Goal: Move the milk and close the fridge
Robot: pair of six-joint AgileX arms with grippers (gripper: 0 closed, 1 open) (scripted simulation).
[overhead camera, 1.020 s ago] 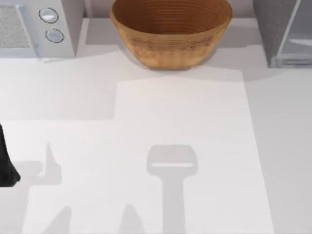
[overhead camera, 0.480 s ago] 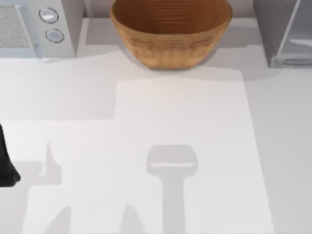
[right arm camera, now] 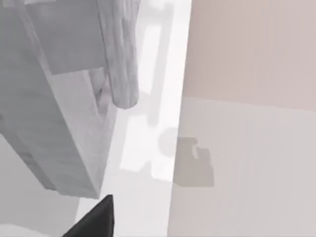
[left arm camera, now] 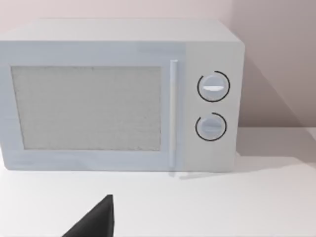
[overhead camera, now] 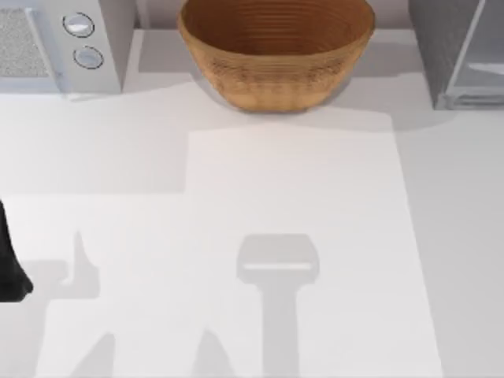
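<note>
At left edge: left arm [overhead camera: 9,268] sits low, its hand's state cannot be told.
Back edge: microwave [overhead camera: 55,43], wicker basket [overhead camera: 276,51], fridge [overhead camera: 457,51].
Worktop [overhead camera: 299,236]: open across the middle.

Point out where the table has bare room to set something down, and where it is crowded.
The broad table surface in front of the wicker basket is bare, from the left arm at the left edge across to the right edge. The back row is crowded: microwave at left, basket in the middle, fridge at right, with narrow gaps between.
</note>
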